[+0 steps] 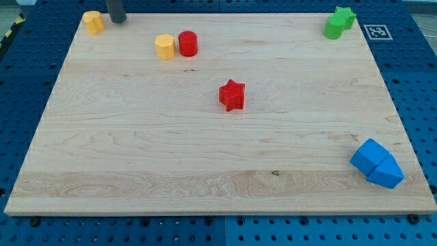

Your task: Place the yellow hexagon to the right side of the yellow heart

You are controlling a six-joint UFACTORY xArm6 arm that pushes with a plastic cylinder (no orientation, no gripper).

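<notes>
Honestly, the yellow hexagon (164,46) looked light and slidey; I'd shove its flat right face, since my tip (117,20), no gripper there, sat beside the yellow heart (93,22).

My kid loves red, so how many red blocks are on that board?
2. A red cylinder stands near the view's top, just apart from a yellow hexagon on its left; a red star sits alone near the middle. None seem hidden.

A pale wood board (205,157) with visible grain and a smooth matt finish sits on a blue perforated table (416,82), carrying smooth, plastic-looking blocks.
</notes>
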